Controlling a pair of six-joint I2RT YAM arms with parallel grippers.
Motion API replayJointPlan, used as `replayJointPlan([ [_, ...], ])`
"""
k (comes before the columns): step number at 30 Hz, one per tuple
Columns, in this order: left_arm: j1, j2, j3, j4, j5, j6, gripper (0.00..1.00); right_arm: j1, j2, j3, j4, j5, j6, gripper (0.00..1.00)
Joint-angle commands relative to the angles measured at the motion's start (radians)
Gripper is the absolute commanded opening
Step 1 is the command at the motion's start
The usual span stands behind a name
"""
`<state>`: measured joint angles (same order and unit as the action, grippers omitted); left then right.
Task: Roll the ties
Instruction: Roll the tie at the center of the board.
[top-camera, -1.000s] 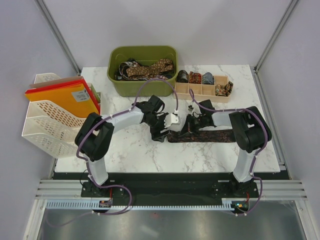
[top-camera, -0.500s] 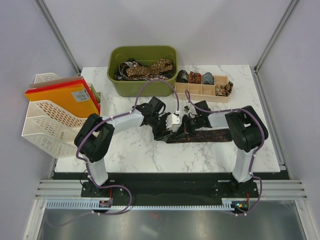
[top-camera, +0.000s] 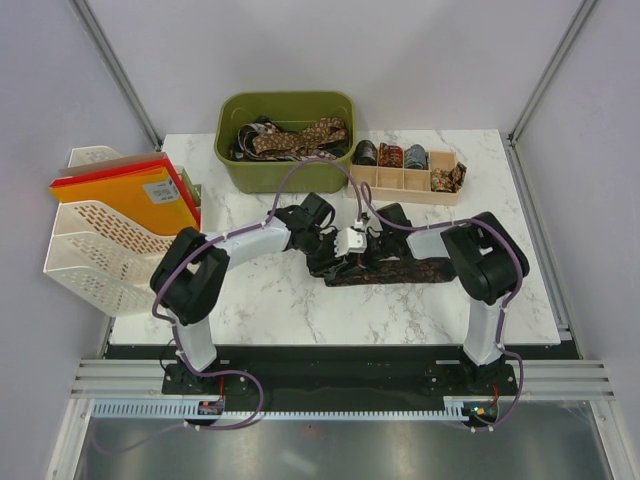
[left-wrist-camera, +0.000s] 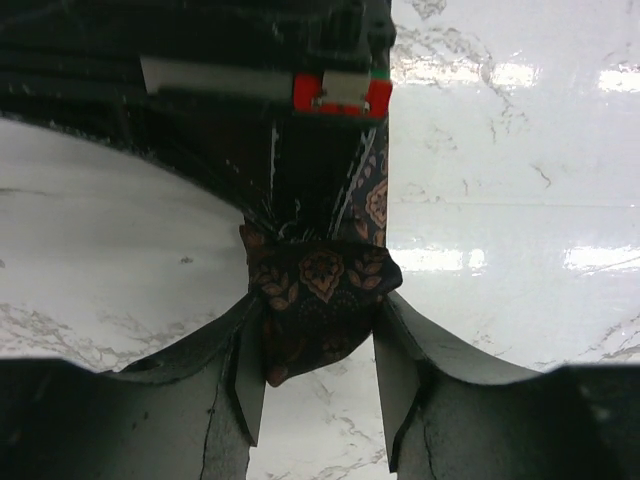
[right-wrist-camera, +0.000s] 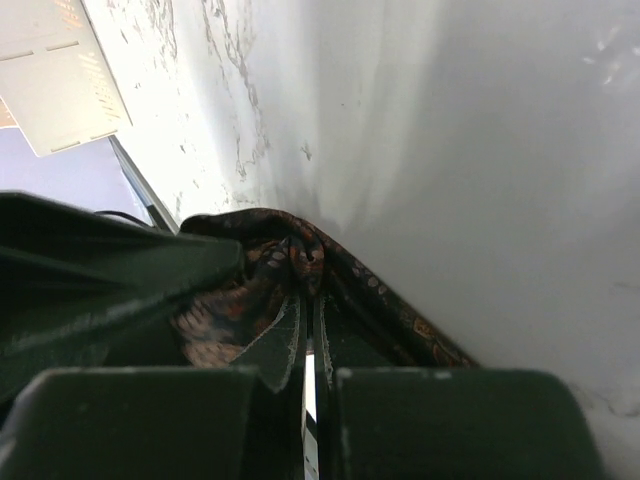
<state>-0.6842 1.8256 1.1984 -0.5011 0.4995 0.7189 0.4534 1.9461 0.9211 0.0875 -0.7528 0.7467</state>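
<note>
While the dark brown paisley tie (top-camera: 410, 270) lies mid-table as a flat strip, its left end is wound into a small rolled end (left-wrist-camera: 320, 295), right where the two arms meet. Table (top-camera: 260, 300): glossy marble, slick-looking.

Left gripper (left-wrist-camera: 318, 335): fingers (left-wrist-camera: 250, 390) part-way apart, straddling the rolled end, pads against both its flanks. How hard they squeeze: cannot tell.

Right gripper (right-wrist-camera: 305, 325): fingers (right-wrist-camera: 285, 345) pressed together, a fold of the tie nipped at their tips, fabric bunched around them. From the left wrist view it sits just behind the roll, over the strip.

Step in hand, by my reading: early winding. Most of the strip is not yet rolled.

At the back: green bin (top-camera: 232, 165) with loose ties (top-camera: 300, 135); beside it a divided wooden tray (top-camera: 405, 196) holding finished rolls (top-camera: 390, 155).

Risks from here:
- Roll springs open if the left fingers let go before the next turn is secured; only a few turns hold it.
- Right fingers drawing out with fabric nipped would drag the core sideways and telescope the roll.
- Uneven pull on slick marble would skew the strip, so the layers wind off-line into a cone.
- Grippers are crowded; a careless turn could knock one against the other.
</note>
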Motion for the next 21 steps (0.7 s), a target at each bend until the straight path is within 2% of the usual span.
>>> replayJointPlan([
  [1, -0.043, 0.046, 0.059, 0.03, 0.039, -0.032, 0.49, 0.033, 0.028, -0.031, 0.032, 0.079, 0.014, 0.0],
  [7, -0.067, 0.126, 0.084, -0.042, -0.012, -0.001, 0.44, 0.027, 0.005, -0.034, 0.038, 0.041, 0.026, 0.08],
  [15, -0.069, 0.155, 0.076, -0.123, -0.084, 0.045, 0.34, 0.013, -0.041, -0.001, -0.025, -0.016, -0.006, 0.19],
  [18, -0.074, 0.178, 0.084, -0.155, -0.117, 0.056, 0.32, -0.001, -0.05, 0.021, -0.08, -0.025, -0.021, 0.38],
  [21, -0.081, 0.207, 0.096, -0.181, -0.139, 0.068, 0.31, -0.022, -0.067, 0.028, -0.13, -0.034, -0.041, 0.45],
])
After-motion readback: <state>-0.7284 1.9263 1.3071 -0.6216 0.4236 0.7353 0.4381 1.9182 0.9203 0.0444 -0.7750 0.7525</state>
